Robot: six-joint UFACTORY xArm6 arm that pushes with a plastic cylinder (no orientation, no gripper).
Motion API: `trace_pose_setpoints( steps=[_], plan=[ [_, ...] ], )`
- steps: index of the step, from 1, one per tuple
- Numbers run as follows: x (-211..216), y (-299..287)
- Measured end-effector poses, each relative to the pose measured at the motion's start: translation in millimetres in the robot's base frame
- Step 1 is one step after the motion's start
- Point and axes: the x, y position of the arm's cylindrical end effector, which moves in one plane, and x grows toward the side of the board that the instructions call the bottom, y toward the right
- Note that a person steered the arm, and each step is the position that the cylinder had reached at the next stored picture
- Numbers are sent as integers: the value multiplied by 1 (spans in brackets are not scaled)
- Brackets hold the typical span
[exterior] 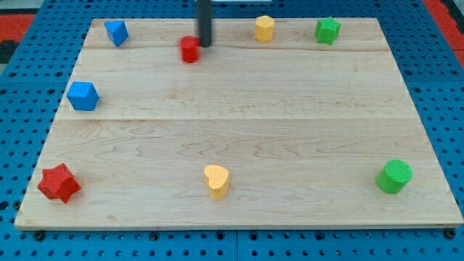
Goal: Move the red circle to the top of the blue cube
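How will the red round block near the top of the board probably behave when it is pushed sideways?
The red round block stands low and wide on its flat end, so it should slide, not tip or roll. The wooden board looks smooth, so it probably moves easily. My tip sits just to its right in the view; because the side is curved, an off-centre push may send it astray.

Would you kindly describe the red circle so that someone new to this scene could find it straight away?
Start at the wooden board and follow its top edge from the view's left. Past the blue block in the corner sits the red circle, with my tip touching or nearly touching its right side. It is small and round, unlike the red star at the bottom left.
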Motion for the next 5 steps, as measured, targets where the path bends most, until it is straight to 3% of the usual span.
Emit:
trace_pose_setpoints(
  steps=[1,2,4,5],
  plan=[
    [26,-133],
    [30,-106],
    [43,59],
    [63,30]
  ],
)
